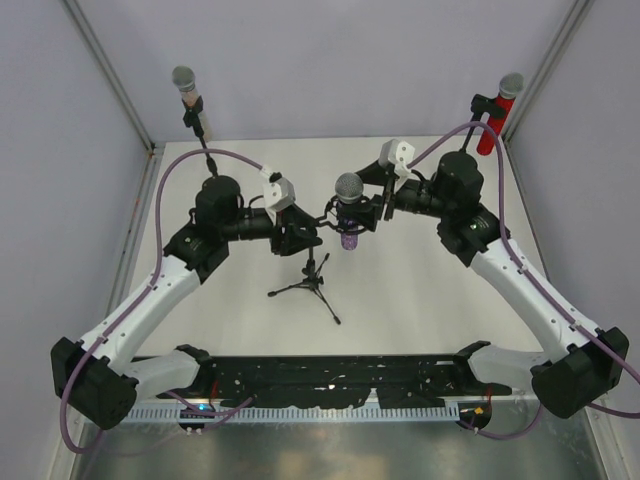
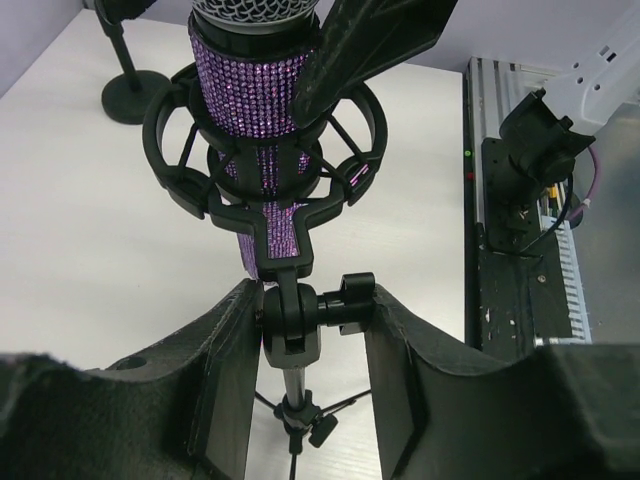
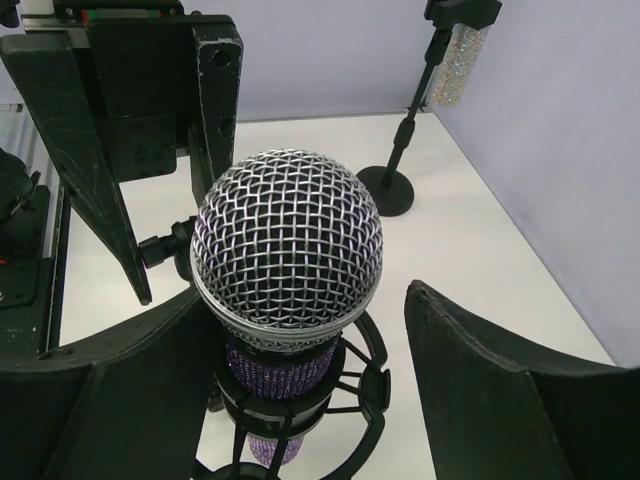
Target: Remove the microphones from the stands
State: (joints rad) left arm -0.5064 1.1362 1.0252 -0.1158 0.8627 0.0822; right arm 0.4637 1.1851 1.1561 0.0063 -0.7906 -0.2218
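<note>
A black clip (image 2: 152,140) hides part of the sparkly purple, silver-headed microphone (image 3: 287,240) on the black tripod stand (image 1: 309,270) mid-table. The left pincer (image 2: 313,295) squeezes the stand's joint; the right pincer (image 3: 300,300) is open.

Purple rhinestone microphone (image 1: 348,190), silver mesh head up, seated upright in black ring cradle (image 2: 165,165). Not yet lifted out. Cradle fixed on swivel joint atop small black stand (image 1: 311,282): thin pole, tripod legs splayed flat on white table (image 1: 420,300). Placed near table centre, body bottom poking below cradle.
</note>
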